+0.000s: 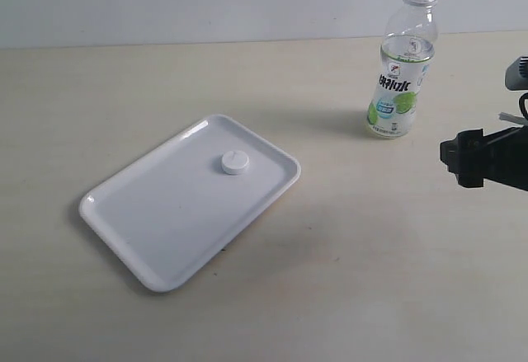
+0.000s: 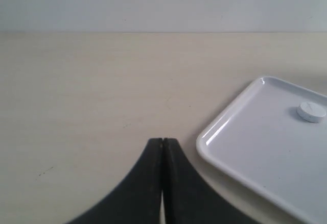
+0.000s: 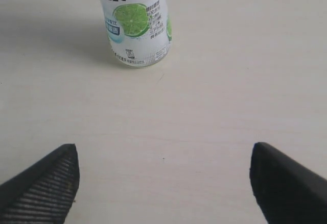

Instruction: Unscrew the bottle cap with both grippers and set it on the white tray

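In the exterior view, the cap lay flat inside the tray, toward the 1 o'clock corner of it and touching nothing but the floor of the tray. The tray held nothing else. The bottle stood upright on the table, well apart from the tray at about 2 o'clock from it, its long axis vertical and its mouth bare. The right gripper hung at 4 o'clock from the bottle, near it but not touching, and was the nearer arm to it. The left gripper did not show here.

In the left wrist view, the left gripper had its jaws pressed together on nothing. The tray lay ahead at about 2 o'clock from the fingertips, with the cap on it.

In the right wrist view, the right gripper had its jaws spread wide and empty. The bottle stood ahead at about 11 o'clock, clear of both fingers.

By this lie of things, the task looked done.
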Controlling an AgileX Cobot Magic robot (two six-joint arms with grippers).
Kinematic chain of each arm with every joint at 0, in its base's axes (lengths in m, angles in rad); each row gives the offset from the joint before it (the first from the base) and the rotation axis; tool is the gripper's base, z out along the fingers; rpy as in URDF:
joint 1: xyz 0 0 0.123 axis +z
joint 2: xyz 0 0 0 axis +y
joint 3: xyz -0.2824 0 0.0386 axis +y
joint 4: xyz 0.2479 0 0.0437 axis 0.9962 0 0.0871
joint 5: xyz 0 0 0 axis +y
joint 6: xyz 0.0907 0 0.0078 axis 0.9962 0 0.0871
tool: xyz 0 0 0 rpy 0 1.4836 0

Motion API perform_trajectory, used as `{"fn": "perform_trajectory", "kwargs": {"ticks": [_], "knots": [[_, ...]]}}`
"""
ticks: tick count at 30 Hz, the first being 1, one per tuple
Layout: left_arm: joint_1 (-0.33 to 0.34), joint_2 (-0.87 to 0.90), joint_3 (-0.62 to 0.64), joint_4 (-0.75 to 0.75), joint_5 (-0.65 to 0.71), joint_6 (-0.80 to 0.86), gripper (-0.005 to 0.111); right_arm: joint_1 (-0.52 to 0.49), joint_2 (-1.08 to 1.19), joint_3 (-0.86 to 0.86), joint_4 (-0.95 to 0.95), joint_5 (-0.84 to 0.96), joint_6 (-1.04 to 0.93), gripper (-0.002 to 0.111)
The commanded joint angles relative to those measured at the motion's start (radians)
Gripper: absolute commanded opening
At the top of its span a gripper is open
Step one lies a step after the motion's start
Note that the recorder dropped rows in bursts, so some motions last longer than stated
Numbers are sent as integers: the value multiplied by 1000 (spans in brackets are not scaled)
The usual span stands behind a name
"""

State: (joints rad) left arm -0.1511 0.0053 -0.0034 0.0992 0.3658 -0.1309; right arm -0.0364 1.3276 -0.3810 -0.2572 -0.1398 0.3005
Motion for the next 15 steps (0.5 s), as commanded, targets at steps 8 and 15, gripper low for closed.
{"fn": "perform_trajectory", "kwargs": {"ticks": [8, 15], "knots": [[1, -5, 3, 3, -7, -3, 0, 2, -6, 3, -5, -12, 0, 85], [1, -5, 3, 3, -7, -3, 0, 2, -20, 3, -11, -4, -150, 85]]}}
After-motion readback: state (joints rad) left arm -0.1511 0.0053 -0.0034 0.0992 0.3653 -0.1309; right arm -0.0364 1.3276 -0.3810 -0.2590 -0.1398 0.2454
